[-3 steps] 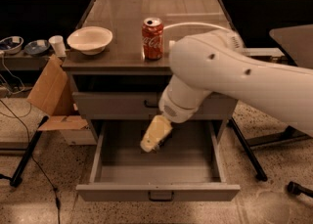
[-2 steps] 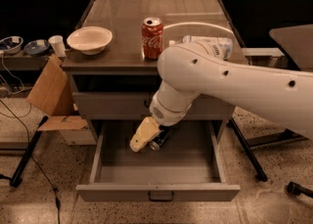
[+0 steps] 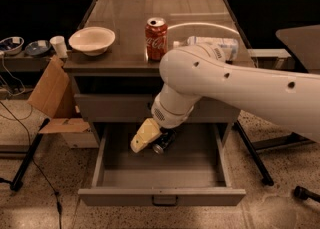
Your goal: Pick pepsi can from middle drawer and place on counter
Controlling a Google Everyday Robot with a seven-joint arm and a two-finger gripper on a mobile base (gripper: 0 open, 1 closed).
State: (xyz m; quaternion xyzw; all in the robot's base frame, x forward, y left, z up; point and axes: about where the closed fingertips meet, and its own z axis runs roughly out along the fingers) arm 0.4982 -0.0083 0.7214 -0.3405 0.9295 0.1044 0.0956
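gripper (image 3: 145,140) low centre, down inside pulled-out middle drawer (image 3: 160,196) to reach pepsi can (image 3: 164,142) | against can | hold: cannot tell | counter (image 3: 125,18) above: likely destination

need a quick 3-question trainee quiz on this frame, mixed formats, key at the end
1. True or false: the gripper is down inside the open drawer.
2. What stands on the counter, left of the red can in the picture? A) a bowl B) a sponge C) a fork
3. Fill in: in the drawer, right by the gripper, is a dark ____.

Key: 1 true. 2 A. 3 can (the dark can).
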